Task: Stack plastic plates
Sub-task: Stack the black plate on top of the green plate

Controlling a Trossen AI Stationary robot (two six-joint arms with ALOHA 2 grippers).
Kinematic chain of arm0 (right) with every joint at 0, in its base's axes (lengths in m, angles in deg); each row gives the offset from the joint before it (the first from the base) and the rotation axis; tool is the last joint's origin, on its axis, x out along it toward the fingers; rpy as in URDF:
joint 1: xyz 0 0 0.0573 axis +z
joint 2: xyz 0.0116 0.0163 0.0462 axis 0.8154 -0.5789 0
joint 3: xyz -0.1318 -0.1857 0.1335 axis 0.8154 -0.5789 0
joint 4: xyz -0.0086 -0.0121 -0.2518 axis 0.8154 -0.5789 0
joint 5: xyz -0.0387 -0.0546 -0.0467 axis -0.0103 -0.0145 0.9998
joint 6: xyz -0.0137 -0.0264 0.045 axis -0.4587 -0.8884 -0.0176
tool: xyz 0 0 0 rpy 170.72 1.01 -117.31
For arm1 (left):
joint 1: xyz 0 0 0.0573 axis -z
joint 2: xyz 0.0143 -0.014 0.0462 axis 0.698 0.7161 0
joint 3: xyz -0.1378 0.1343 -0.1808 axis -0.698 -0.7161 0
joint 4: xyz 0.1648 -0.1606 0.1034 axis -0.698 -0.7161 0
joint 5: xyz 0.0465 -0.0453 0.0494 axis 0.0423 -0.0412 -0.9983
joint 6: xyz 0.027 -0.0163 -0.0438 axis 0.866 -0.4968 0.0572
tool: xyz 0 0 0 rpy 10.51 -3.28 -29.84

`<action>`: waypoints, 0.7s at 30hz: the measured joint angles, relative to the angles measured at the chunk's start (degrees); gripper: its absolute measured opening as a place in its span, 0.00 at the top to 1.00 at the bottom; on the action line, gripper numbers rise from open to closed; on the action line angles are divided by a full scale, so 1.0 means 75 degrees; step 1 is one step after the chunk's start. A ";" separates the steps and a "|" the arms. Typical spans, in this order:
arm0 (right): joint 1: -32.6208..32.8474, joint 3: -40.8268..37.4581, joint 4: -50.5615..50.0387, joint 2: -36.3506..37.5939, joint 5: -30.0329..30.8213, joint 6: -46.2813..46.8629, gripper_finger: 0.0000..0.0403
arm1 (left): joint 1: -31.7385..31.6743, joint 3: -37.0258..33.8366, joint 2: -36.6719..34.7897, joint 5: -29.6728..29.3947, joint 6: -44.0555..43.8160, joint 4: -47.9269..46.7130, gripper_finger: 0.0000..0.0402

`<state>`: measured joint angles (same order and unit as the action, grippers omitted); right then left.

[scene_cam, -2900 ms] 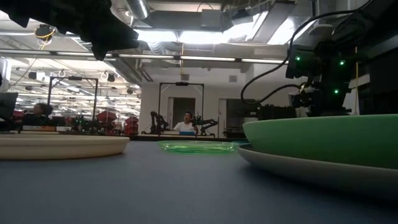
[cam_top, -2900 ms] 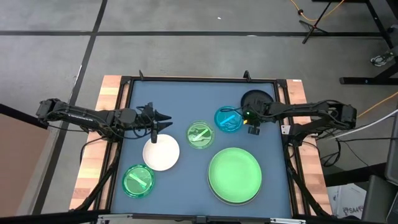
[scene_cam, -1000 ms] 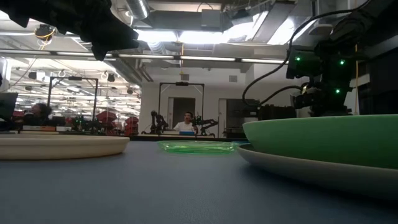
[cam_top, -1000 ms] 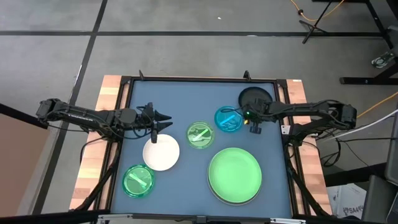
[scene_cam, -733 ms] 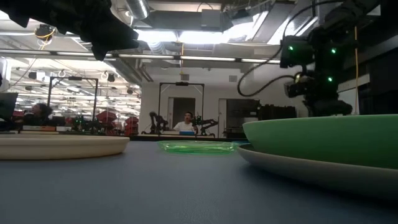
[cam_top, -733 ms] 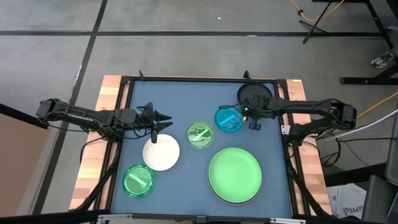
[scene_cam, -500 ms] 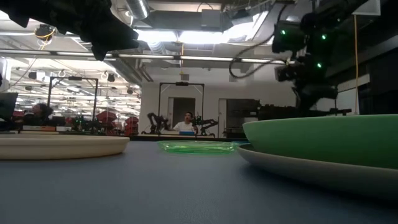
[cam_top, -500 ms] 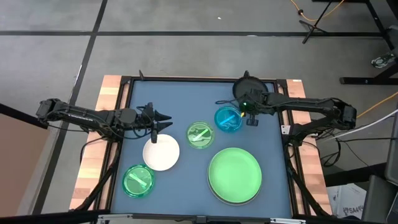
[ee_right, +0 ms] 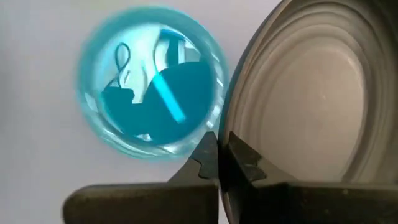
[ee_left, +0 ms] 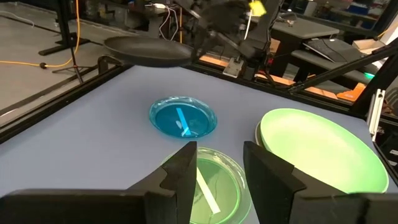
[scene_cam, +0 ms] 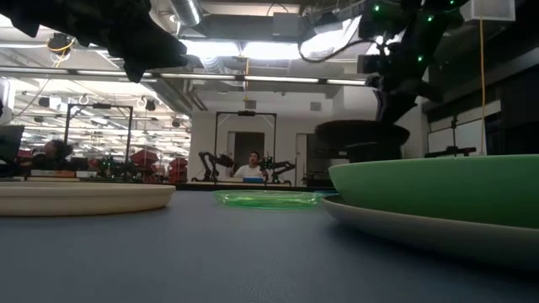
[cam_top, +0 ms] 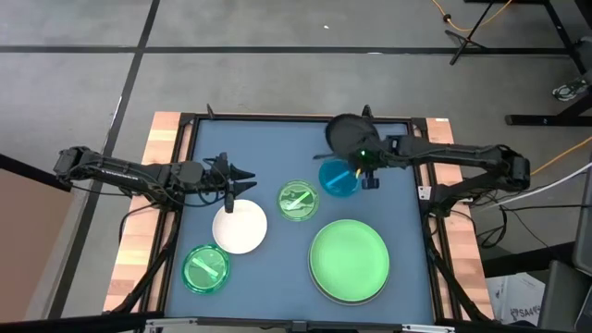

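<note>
My right gripper (cam_top: 363, 159) is shut on the black plate (cam_top: 348, 136), which hangs in the air at the table's far side, partly over the far edge of the small blue plate (cam_top: 339, 178). The white plate (cam_top: 240, 228), two small green plates (cam_top: 297, 200) (cam_top: 205, 269) and the large light green plate (cam_top: 349, 260) lie flat on the mat. In the low view, the light green plate rests in a grey plate (scene_cam: 404, 225). My left gripper (cam_top: 242, 181) hovers open above the white plate's far edge. My right gripper pinches the black plate's rim (ee_right: 222, 134) between its two fingers, on the side of the plate toward the table's near right. The fingers (ee_right: 241, 155) come from above, pointing down. The plate is lifted clear of the table and hangs roughly level (scene_cam: 358, 129).
A black frame (cam_top: 190, 166) borders the blue mat, with wooden table strips outside it. Bare mat lies at the far left and between the plates. A person (scene_cam: 251, 170) sits far back in the room beyond the table.
My right gripper has risen and gone toward the table's left edge, carrying the black plate. The plate, which lay on the mat at the far right, is now lifted clear and hangs partly above the blue plate.
</note>
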<state>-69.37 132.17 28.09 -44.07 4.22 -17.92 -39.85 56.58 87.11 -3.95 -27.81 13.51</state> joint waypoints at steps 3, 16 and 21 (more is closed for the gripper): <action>0.0582 0.0000 0.0004 0.0000 -0.0025 -0.0009 1.00 | -0.0001 0.0000 0.0000 0.0000 -0.0001 0.0000 0.69; 0.3450 0.0000 0.0045 0.0000 -0.0044 0.0221 1.00 | 0.0000 0.0000 0.0000 0.0000 -0.0004 0.0000 0.69; 0.4514 0.0000 0.0048 0.0000 -0.0128 0.0480 1.00 | -0.0001 0.0000 0.0000 0.0000 -0.0013 0.0002 0.69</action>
<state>-35.51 132.17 28.45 -44.07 3.26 -14.33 -39.86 56.58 87.11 -3.95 -27.91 13.52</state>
